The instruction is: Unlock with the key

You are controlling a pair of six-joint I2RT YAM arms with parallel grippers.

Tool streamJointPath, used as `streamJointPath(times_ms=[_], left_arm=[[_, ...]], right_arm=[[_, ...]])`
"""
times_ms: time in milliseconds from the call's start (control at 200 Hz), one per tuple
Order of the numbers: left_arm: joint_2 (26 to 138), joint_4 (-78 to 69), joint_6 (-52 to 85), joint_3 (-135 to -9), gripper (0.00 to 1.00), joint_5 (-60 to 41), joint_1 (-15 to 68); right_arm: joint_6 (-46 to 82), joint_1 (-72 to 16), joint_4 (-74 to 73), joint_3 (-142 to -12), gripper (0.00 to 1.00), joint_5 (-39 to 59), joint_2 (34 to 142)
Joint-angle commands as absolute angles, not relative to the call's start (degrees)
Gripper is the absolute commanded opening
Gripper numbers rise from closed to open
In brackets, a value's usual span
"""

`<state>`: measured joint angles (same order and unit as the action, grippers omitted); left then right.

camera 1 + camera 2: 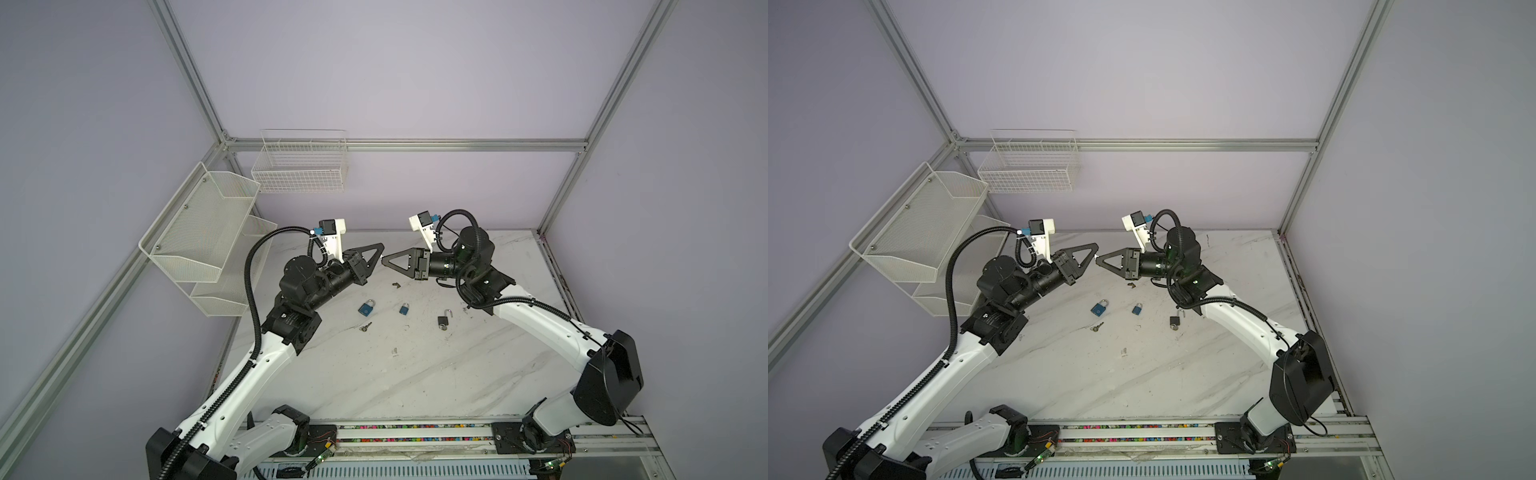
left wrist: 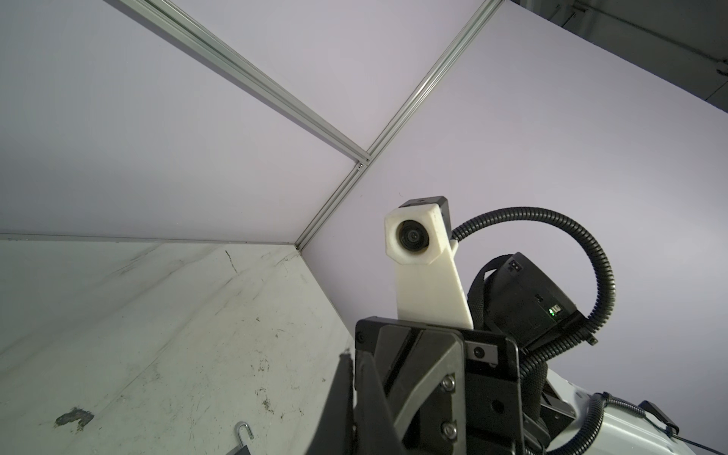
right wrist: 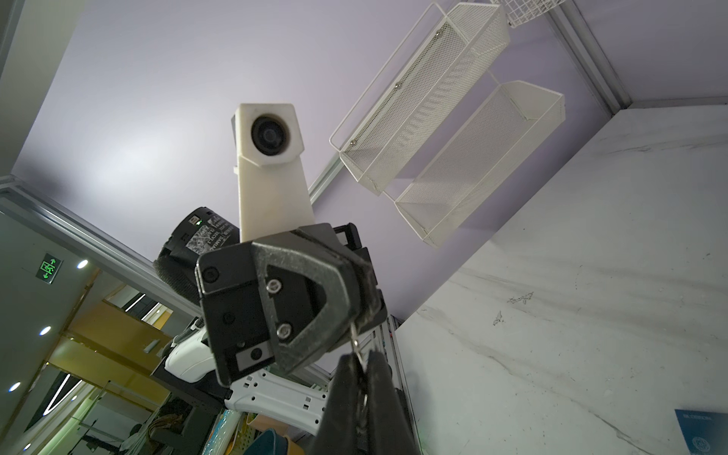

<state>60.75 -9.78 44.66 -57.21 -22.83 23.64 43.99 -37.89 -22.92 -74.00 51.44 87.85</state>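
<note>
My two grippers meet tip to tip above the back of the marble table [image 1: 415, 374]. The left gripper [image 1: 381, 250] and the right gripper [image 1: 384, 260] are both shut. In the right wrist view a small silver key [image 3: 355, 342] runs from the left gripper's tip [image 3: 356, 325] into my right gripper [image 3: 360, 360]; both are shut on it. Below lie two blue padlocks [image 1: 366, 308] [image 1: 404, 308] and a black padlock [image 1: 444, 320] with its shackle open. The left wrist view shows the left gripper [image 2: 353, 358] shut, with the key hidden.
A second key [image 1: 365, 327] lies on the table near the left blue padlock, and a small dark piece [image 1: 396, 285] lies under the grippers. White mesh shelves [image 1: 203, 241] and a wire basket [image 1: 301, 166] hang on the left and back walls.
</note>
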Motion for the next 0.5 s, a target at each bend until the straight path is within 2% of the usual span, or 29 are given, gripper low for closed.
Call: streamJointPath(times_ms=[0, 50, 125, 200, 280, 495], left_arm=[[59.76, -12.21, 42.28, -60.50, 0.02, -20.51, 23.20], [59.77, -12.22, 42.27, -60.58, 0.13, -20.07, 23.20], [59.70, -11.89, 42.32, -60.55, 0.20, -19.40, 23.18], [59.37, -10.67, 41.95, -60.72, 0.32, -18.14, 23.20], [58.90, -8.77, 41.12, -60.73, 0.41, -16.73, 23.17], [59.81, 2.25, 38.48, -61.43, 0.52, -11.67, 23.20]], right_arm=[[43.19, -37.88, -21.44, -74.18, 0.00, 50.59, 87.03], [42.08, -37.72, -19.71, -74.18, 0.00, 49.81, 86.84], [40.18, -37.21, -16.56, -74.18, 0.00, 48.06, 86.37], [39.09, -36.46, -15.50, -73.06, 0.00, 47.10, 85.49], [36.87, -35.29, -12.42, -71.77, 0.00, 45.01, 84.10], [28.49, -31.46, -2.92, -65.88, 0.00, 36.41, 79.23]])
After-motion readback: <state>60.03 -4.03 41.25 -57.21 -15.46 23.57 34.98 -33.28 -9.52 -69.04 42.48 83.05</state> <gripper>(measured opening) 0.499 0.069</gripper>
